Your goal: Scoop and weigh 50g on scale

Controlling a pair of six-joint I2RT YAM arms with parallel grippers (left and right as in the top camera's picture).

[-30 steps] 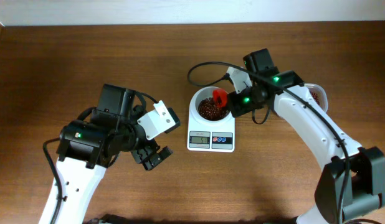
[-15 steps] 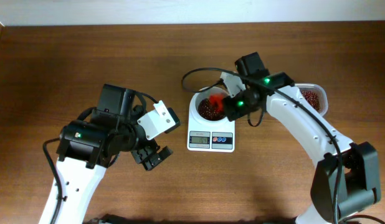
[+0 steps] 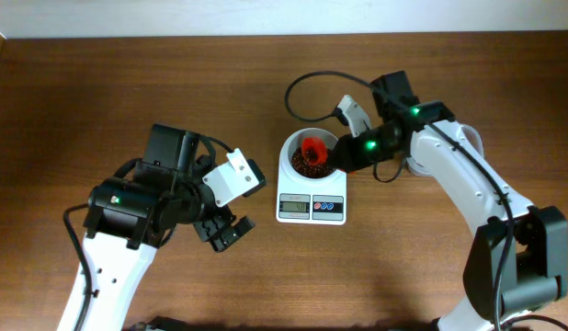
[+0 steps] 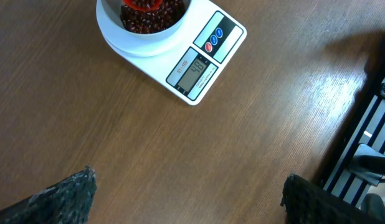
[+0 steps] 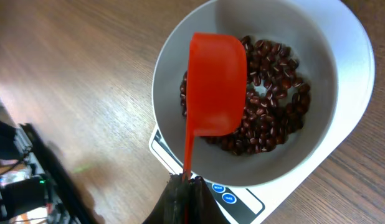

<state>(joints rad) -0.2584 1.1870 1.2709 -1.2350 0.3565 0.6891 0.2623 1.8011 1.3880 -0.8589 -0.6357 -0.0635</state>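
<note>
Scale (image 3: 311,206), right hand (image 5: 185,184) clamped on red scoop (image 5: 216,87) over its bowl (image 5: 267,25), left hand (image 3: 224,230) fingers apart, off aside

Overhead, we cannot read the digits on the small white digital scale (image 3: 311,208): too small. The left wrist view's top edge cuts its round white bowl (image 4: 108,18); the bottom edge cuts the left pincer (image 4: 191,208). The right pincer (image 5: 186,186) hides the handle end of the red plastic scoop (image 5: 214,87).
</note>
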